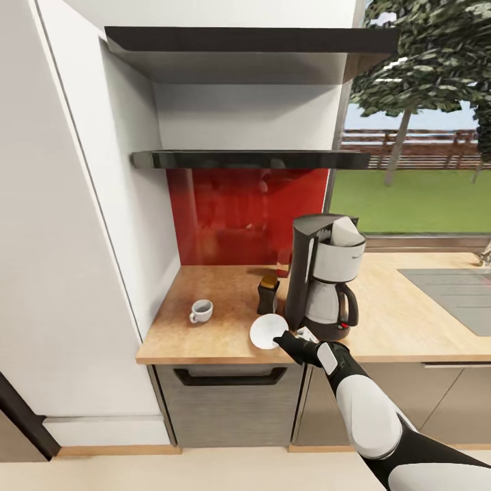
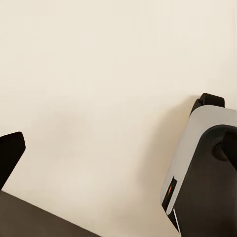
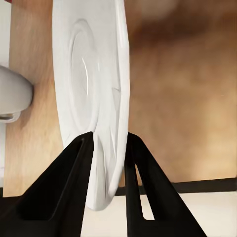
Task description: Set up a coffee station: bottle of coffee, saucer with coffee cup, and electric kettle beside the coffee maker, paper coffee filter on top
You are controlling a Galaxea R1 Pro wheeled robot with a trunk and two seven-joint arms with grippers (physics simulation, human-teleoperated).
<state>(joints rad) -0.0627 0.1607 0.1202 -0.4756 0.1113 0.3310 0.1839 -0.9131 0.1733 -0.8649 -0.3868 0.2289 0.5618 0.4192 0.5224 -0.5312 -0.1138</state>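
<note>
One coffee maker, one saucer, one coffee cup, one bottle of coffee and one paper coffee filter are sitting around the right claw; two shelves are hanging above.

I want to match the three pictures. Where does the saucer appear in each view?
Head view: the saucer lies at the countertop's front edge, left of the coffee maker, its rim between the right gripper's jaws.
Left wrist view: I cannot find the saucer there.
Right wrist view: the saucer stands edge-on, gripped at its rim.
Shared landmark: the wooden countertop, in the head and right wrist views.
</note>
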